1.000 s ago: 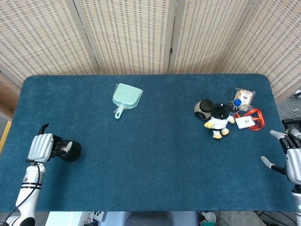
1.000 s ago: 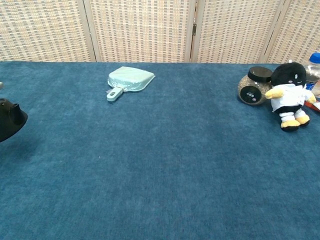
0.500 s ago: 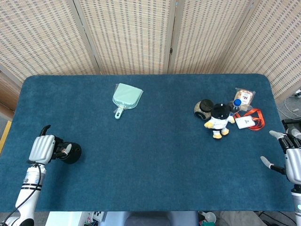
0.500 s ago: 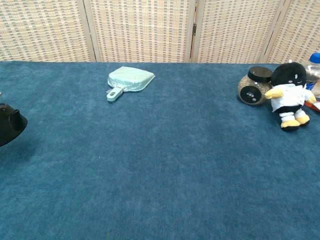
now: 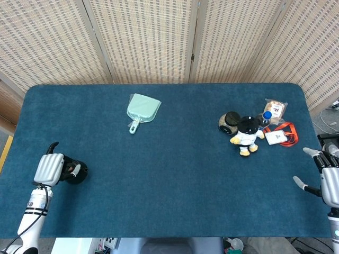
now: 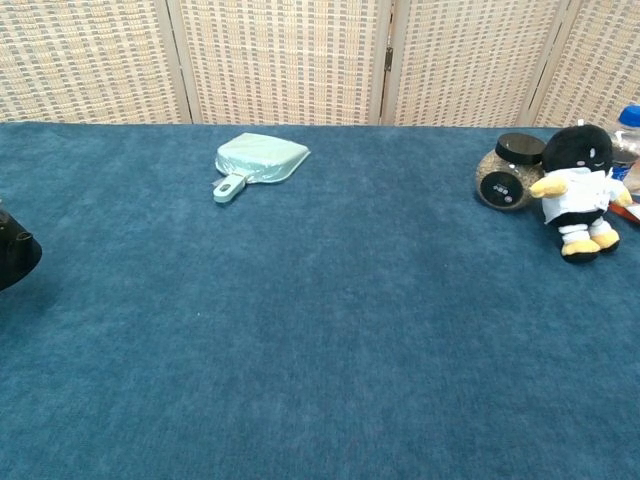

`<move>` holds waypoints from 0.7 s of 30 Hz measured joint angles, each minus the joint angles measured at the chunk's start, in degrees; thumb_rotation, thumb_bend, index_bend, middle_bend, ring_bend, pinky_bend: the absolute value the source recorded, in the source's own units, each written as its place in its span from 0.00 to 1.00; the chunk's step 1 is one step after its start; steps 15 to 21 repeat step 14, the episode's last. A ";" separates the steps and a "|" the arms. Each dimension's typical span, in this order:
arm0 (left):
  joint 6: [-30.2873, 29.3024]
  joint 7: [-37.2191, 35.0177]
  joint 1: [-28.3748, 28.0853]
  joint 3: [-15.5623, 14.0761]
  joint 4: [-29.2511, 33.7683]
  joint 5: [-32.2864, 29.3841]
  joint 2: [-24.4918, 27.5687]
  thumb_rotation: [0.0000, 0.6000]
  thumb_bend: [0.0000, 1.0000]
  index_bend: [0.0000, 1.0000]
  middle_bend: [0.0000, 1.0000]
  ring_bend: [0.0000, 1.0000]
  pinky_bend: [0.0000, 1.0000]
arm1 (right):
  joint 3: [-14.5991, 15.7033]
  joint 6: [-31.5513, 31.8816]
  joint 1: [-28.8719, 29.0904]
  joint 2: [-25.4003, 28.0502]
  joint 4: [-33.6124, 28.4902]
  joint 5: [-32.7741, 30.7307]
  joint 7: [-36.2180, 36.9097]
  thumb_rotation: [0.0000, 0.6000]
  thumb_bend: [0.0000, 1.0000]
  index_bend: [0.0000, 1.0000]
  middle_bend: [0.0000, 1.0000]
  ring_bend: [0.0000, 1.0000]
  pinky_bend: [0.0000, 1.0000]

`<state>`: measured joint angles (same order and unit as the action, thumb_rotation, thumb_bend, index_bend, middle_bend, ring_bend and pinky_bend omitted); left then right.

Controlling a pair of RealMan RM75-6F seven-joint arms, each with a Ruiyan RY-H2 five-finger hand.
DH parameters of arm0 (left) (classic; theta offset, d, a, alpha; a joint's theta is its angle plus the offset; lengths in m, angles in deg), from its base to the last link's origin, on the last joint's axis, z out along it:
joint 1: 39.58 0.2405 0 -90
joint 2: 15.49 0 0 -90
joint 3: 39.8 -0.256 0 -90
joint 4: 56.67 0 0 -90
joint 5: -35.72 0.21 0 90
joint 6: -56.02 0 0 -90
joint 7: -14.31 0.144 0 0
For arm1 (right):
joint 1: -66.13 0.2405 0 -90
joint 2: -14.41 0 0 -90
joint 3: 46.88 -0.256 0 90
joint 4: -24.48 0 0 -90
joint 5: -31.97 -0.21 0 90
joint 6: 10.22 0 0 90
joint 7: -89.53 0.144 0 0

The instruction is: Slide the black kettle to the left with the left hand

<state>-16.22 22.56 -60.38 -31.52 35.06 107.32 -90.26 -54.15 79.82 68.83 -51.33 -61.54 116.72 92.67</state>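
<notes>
Left hand (image 5: 48, 169) sits at the near left corner of the tabletop (image 5: 175, 180), fingers curled round the black kettle (image 5: 76, 172); the kettle is held tilted above the cloth just right of that hand, far to the near-left of the mint dustpan (image 5: 142, 110). In the chest view only a dark sliver of the kettle shows at the left border, level with a spot well nearer than the dustpan. Judgement: the slide is in hand and close to done, the kettle held near the left edge of the tabletop. The next move calls for stopping short of that edge, setting the kettle down upright, easing the fingers off and lifting the hand clear without tipping the kettle. Right hand (image 5: 326, 179) hangs at the near right edge, fingers apart, holding nothing, well right of the dustpan. Farther back, right of the dustpan: plush toy (image 5: 246, 134), jar (image 5: 229, 122), bottle (image 5: 266, 117), lanyard badge (image 5: 278, 136).
</notes>
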 measured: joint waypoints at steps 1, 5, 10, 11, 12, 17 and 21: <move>-0.06 -0.01 0.03 -0.03 0.04 0.07 -0.04 0.92 0.32 0.97 1.00 0.88 0.07 | 0.00 0.03 -0.01 -0.01 0.03 0.03 0.07 1.00 0.11 0.25 0.30 0.22 0.27; -0.09 0.09 0.12 -0.16 0.13 0.25 -0.10 0.89 0.32 0.97 1.00 0.88 0.07 | 0.02 0.01 -0.01 -0.08 0.22 0.02 0.30 1.00 0.11 0.25 0.30 0.22 0.27; -0.10 0.57 0.19 -0.33 0.16 0.37 -0.16 0.90 0.32 0.97 1.00 0.88 0.07 | 0.07 -0.17 0.01 -0.20 0.50 -0.05 0.56 1.00 0.11 0.25 0.30 0.22 0.27; -0.17 0.67 0.22 -0.35 0.16 0.41 -0.18 0.90 0.32 0.97 1.00 0.88 0.07 | 0.07 -0.22 0.05 -0.22 0.57 -0.05 0.62 1.00 0.11 0.25 0.30 0.22 0.27; -0.22 0.78 0.25 -0.37 0.16 0.44 -0.20 0.90 0.32 0.97 1.00 0.88 0.07 | 0.06 -0.28 0.08 -0.22 0.62 -0.05 0.66 1.00 0.11 0.25 0.30 0.22 0.27; -0.27 1.09 0.30 -0.44 0.21 0.45 -0.21 0.90 0.32 0.97 1.00 0.88 0.07 | 0.07 -0.43 0.15 -0.28 0.76 -0.08 0.73 1.00 0.11 0.25 0.30 0.22 0.27; -0.27 1.09 0.30 -0.44 0.21 0.45 -0.21 0.90 0.32 0.97 1.00 0.88 0.07 | 0.07 -0.43 0.15 -0.28 0.76 -0.08 0.73 1.00 0.11 0.25 0.30 0.22 0.27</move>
